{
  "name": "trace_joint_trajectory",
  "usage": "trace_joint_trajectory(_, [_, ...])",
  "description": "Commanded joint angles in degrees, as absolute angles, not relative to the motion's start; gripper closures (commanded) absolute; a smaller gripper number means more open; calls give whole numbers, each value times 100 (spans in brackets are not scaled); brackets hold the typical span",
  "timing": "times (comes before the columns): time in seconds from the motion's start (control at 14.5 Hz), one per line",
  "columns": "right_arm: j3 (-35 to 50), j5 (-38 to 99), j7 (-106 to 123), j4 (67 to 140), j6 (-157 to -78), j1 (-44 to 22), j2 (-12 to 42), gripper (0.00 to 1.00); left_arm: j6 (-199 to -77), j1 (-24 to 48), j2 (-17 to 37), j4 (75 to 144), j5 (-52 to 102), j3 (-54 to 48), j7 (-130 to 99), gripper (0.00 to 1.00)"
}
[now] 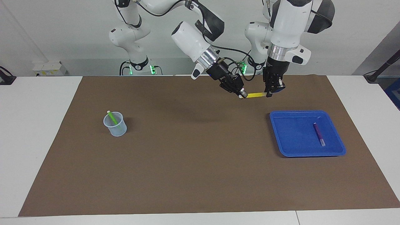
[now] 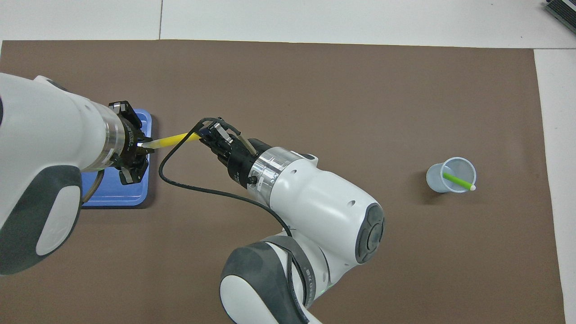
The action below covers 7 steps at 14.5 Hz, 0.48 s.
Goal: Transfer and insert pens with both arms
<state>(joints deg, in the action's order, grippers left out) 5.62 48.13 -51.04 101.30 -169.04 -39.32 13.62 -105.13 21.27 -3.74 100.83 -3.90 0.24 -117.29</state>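
Right now both claws are clamped on the yellow pen (image 1: 255, 94), held level in the air over the brown mat (image 1: 200, 175): left gripper (image 1: 269, 93) at one end, right gripper (image 1: 242, 94) at the other. Purple pen (image 1: 319, 133) lies in the blue tray (image 1: 312, 152); green pen (image 1: 113, 118) leans in the clear cup (image 1: 116, 128).

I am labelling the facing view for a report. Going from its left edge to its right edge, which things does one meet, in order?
Clear cup with the green pen in it → right end effector → yellow pen, held at both ends → left end effector → blue tray → purple pen in the tray.
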Motion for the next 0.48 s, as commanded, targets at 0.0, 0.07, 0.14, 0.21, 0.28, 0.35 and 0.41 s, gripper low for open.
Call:
trace_joint_trajectory(0.0, [615, 4913, -5010, 9835, -16813, -4061, 1687, 100, -10626, 2294, -527, 10090, -229, -114, -11804, 100])
trace_joint_trajectory(0.07, [615, 4913, -5010, 9835, -16813, -4043, 1687, 100, -10617, 2294, -527, 10090, -237, -114, -11795, 100])
trace_joint_trajectory(0.14, [615, 4913, -5010, 9835, -16813, -4043, 1687, 100, -10617, 2294, -527, 10090, -237, -114, -11795, 100])
trace_joint_trajectory(0.21, [615, 4913, -5010, 9844, -16813, -4043, 1687, 100, -10626, 2294, -527, 10090, -237, -114, -11795, 100])
trace_joint_trajectory(0.28, [615, 4913, -5010, 9835, -16813, -4043, 1687, 100, -10626, 2294, -527, 10090, -237, -114, -11778, 96])
trace_joint_trajectory(0.35, [615, 4913, -5010, 9835, -16813, -4034, 1687, 100, -10626, 2294, -527, 10090, -237, -114, -11769, 93])
trace_joint_trajectory(0.41, [615, 4913, -5010, 9835, -16813, -4034, 1696, 100, -10617, 2294, -527, 10090, -237, -123, -11769, 86])
